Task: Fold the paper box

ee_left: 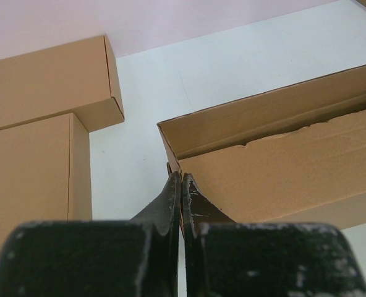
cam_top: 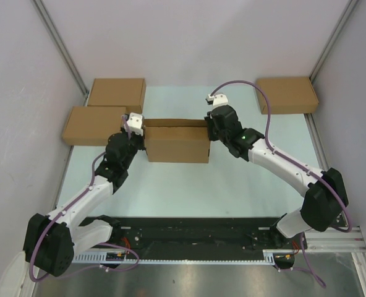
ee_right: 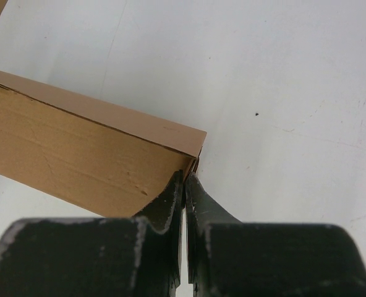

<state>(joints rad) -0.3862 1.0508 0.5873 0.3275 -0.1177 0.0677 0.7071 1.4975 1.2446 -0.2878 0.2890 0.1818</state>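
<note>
Tools first: both are pressed together with no gap showing, your left tool [ee_left: 182,180] with its tips at the left end corner of the paper box [cam_top: 177,145] and your right tool [ee_right: 184,180] at the right end corner. You cannot tell from these views whether either one has a thin edge of card nipped between its fingers. The paper box sits in the middle of the desk [cam_top: 232,182], its long side facing the arm bases. Its walls are up, but the top looks not yet shut, since a strip of inner wall shows along the far edge. To do this step well, you should probably load both ends evenly so the box neither skids nor twists, work along the creases rather than across a panel, and mind the ragged edge on the near panel, which could catch. Each arm reaches forward from its base and bends inward, so the two wrists face each other across the box. Two closed boxes [cam_top: 106,108] lie touching just beside your left wrist, and a third box [cam_top: 286,94] lies well apart at the far right, so swing the left elbow with care.
</note>
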